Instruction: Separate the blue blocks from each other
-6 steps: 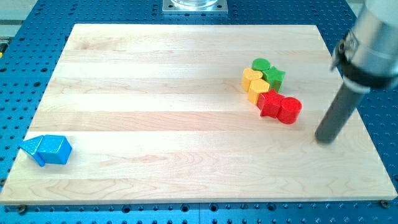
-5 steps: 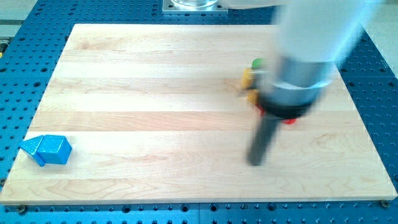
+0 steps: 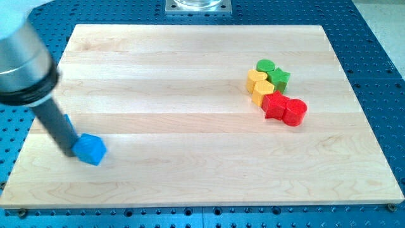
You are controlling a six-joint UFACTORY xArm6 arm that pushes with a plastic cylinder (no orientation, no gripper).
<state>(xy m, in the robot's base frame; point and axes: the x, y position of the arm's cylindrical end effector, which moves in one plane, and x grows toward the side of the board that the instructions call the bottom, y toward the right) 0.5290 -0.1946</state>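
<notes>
My tip rests on the wooden board at the view's lower left. It touches the left side of a blue cube-like block. A sliver of a second blue block shows just above, mostly hidden behind the rod, so its shape cannot be made out. The two blue blocks look a little apart.
A tight cluster sits at the view's right: a green round block, a green star, two yellow blocks, a red star and a red cylinder.
The rod swept from the view's right edge across the board to the lower left. The blue pair was struck; one blue block slid right, the other is now behind the rod.
</notes>
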